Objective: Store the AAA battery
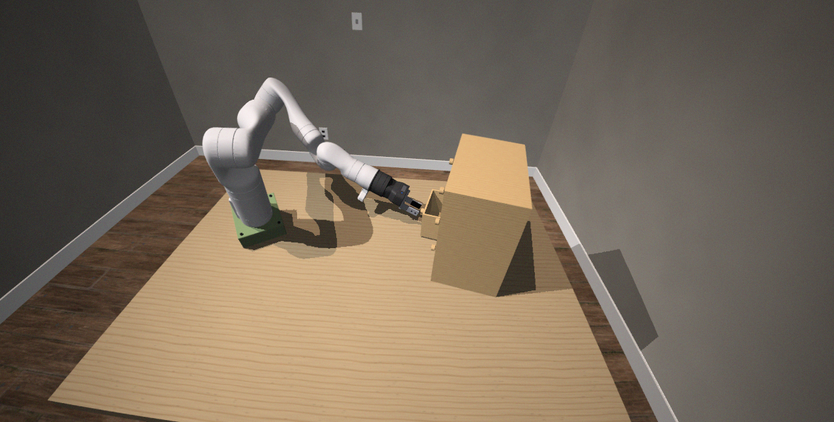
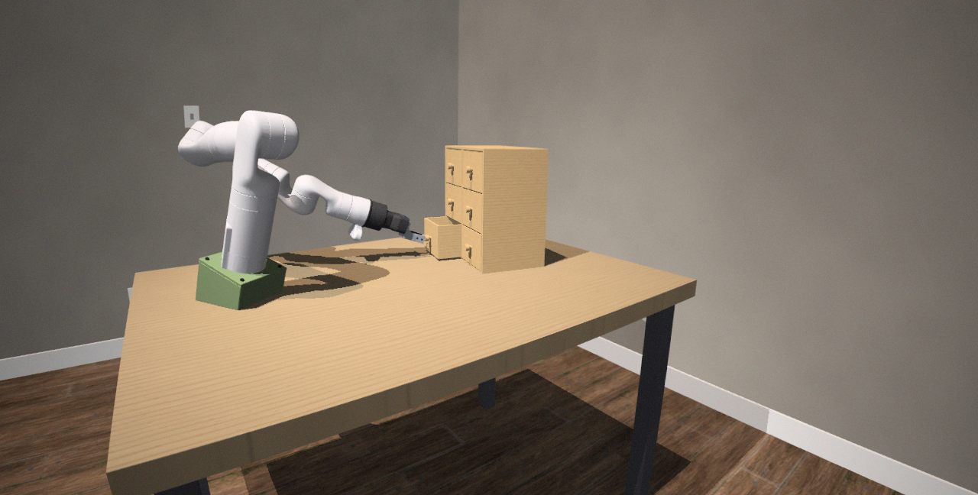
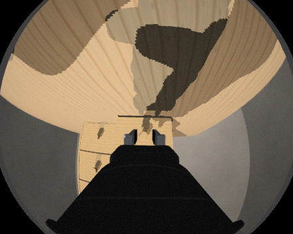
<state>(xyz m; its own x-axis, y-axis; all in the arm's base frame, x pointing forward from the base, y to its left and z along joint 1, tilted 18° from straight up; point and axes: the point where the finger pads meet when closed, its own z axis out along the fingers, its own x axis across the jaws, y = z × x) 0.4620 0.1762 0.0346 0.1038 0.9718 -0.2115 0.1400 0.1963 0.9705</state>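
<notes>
Pincer (image 1: 415, 210) (image 2: 419, 237) (image 3: 144, 134): part open, bit over half, fingers apart with a visible gap. Wrist view has the round knob (image 3: 143, 135) of the pulled-out drawer (image 1: 429, 227) (image 2: 445, 239) (image 3: 166, 126) lined up between the fingertips. No grip on it: daylight on both sides in that view. Tips are right at the drawer front; can't tell if they touch it.

Pincer slopes down toward the chest (image 1: 488, 173) (image 2: 516, 208) (image 3: 87, 159), end of the white arm (image 1: 346, 165) (image 2: 345, 206).

Drawer is bottom row, far column in the exterior view, well out of the chest front and open at the top. Looks about level. Inside is shaded and partly hidden; contents can't be read.

Other five drawers look pushed in, knobs facing the arm side. Two columns, three rows. Chest stands upright on the counter (image 1: 350, 326) (image 2: 328, 348) (image 3: 97, 75).

AAA battery: can't make it out in any view, so can't tell where it is.

Arm is mounted on a green base (image 1: 260, 238) (image 2: 217, 286), at the other end of the counter from the chest. Arm shadows fall between the two.
</notes>
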